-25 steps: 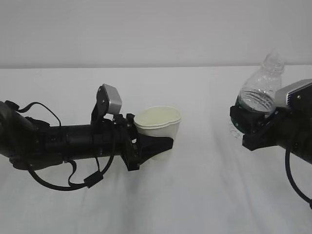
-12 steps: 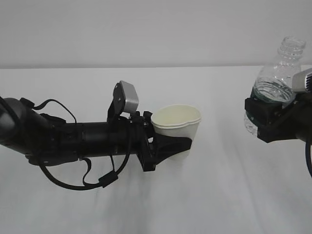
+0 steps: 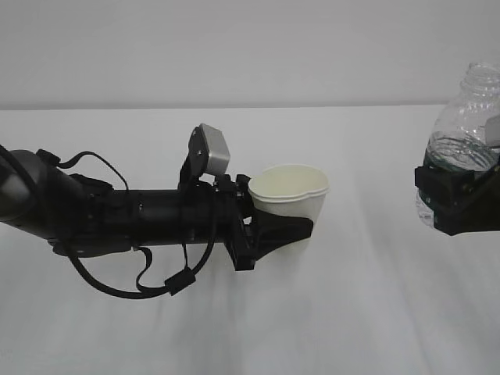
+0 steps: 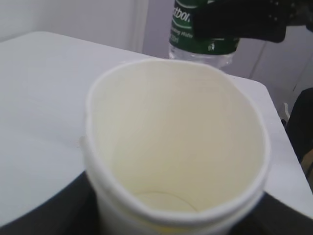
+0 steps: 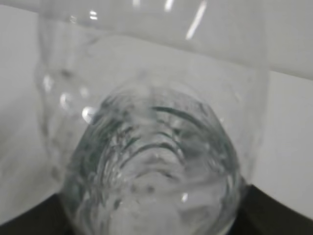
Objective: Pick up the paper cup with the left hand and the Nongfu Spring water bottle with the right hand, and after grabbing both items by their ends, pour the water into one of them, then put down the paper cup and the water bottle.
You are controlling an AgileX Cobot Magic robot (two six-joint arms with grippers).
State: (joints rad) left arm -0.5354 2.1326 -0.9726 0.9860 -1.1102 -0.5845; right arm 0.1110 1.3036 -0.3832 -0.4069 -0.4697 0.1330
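Over the white desk [image 3: 351, 312], both items are up and held apart, so the pour comes next. The left hand [image 3: 269, 230] has its claw clamped round the paper cup [image 3: 291, 195], upright and empty inside. At far right, the right hand [image 3: 461, 199] grips the uncapped green-labelled water bottle [image 3: 462, 137] near upright. Next, the bottle's mouth must reach the cup's rim, then tilt.
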